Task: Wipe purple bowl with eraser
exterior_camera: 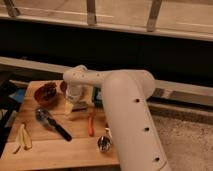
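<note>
Tool [75, 102] hangs low over the bench [60, 150], just beside the purple bowl [63, 88], which the wrist largely hides; its jaws are spread wide with no grip evident, judged positioned to collect the grey eraser [81, 106] lying beneath.

Findings from my position: the tabletop [50, 152] is pale wood with visible grain, lit warm and rather dim. Beyond its far edge runs a pale horizontal rail [30, 65], continuing past the right edge. Behind that stands a broad dark wall band [150, 50]. Above the band I note a light ledge carrying upright posts [91, 12]. Off the right edge lies speckled grey floor [187, 142]. A dark object at the left edge [6, 100] is not identifiable.
</note>
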{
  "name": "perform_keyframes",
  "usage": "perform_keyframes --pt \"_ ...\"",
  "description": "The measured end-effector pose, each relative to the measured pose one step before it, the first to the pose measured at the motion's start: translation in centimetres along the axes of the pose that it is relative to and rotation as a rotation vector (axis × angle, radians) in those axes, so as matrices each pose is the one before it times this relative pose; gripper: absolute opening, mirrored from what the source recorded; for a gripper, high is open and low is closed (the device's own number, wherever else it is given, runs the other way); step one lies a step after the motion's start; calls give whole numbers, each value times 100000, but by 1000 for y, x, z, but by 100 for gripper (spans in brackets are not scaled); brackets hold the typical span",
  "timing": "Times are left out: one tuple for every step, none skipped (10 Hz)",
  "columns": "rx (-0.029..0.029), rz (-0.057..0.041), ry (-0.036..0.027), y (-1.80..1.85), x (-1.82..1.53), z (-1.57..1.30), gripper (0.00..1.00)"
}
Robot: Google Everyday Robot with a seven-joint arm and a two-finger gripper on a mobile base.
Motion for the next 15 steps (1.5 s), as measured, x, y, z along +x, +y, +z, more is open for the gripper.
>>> perform_keyframes --pt "-162 798 -194 -194 246 145 79" --pt "-323 593 -99 -102 166 198 79" --pt "-401 231 -165 55 -32 199 79" --pt "-365 -122 -36 171 -120 237 79" --pt "-78 -342 202 154 -112 136 78" --pt "212 -400 339 115 -77 70 73" --pt "519 -676 346 145 -215 10 63" --pt "478 -1177 449 240 -345 37 51" --pt "395 -1088 337 196 -329 36 41" --pt "260 -817 225 148 -265 25 32" --pt "200 -676 216 118 -216 17 21" --pt "-11 -675 73 122 -186 38 12" --pt "-9 -481 -252 51 -174 -110 4" --pt "-370 169 -905 -86 -178 -440 0" --pt "210 482 -536 -344 -125 -1215 0"
